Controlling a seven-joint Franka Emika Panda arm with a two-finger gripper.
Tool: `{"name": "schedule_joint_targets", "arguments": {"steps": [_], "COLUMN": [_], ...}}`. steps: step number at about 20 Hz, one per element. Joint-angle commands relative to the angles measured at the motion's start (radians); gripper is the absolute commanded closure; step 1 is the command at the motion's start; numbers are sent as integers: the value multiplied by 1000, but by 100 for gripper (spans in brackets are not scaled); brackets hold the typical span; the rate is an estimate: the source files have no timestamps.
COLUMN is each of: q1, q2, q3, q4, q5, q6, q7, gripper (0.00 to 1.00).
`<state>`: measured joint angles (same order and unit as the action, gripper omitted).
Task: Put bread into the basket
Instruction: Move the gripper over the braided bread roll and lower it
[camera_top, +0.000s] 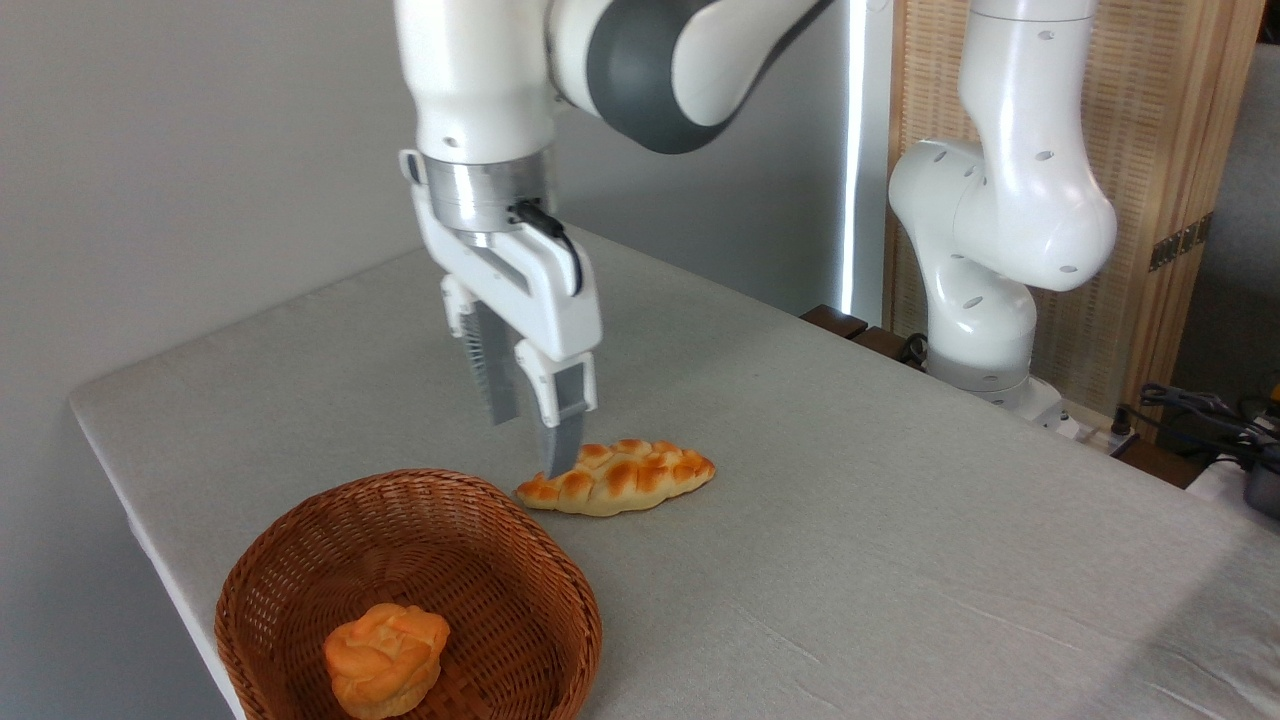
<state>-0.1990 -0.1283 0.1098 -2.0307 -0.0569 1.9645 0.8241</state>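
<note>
1. At the far left of the table (900, 560) we saw the basket (300, 530), sitting near the front-left corner with a small round orange bun (385, 660) already inside, toward its front.

2. Just right of the basket's back rim lay the bread (615, 477), flat on the grey cloth. It sat close beside the basket without quite touching it, so far as we could tell, and it was not yet in the basket.

3. We noted its long axis ran roughly left to right across the picture, the near-left tip pointing at the basket and the right tip tilted slightly away from us.

4. Above the loaf's left end hung the gripper (527, 440), pointing down. Its fingers stood fully apart with a clear gap between them, and they held nothing. The nearer finger's tip overlapped the loaf's left part in the view; we could not tell whether it touched.

5. We judged that the bread's middle lay a little to the right of the gripper, so a grasp would call for a slight shift that way, with the fingers set to straddle the loaf's narrow width rather than its length.

6. Farther right stood the arm's base (985, 330), well apart from the bread.
</note>
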Motion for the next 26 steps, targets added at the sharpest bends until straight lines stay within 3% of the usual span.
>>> {"name": "schedule_joint_targets", "arguments": {"steps": [1,5,10,26], "q1": [-22,-25,-45,-60], "q2": [-74,-73,-62,4], "q3": [5,5,4,5], "q4": [-109,-131,-183,-215], "q5": [-3,-3,6,8], "q6": [-4,-42,-41,42], "q7": [156,386,561,573], "gripper": [0,0,0,0]}}
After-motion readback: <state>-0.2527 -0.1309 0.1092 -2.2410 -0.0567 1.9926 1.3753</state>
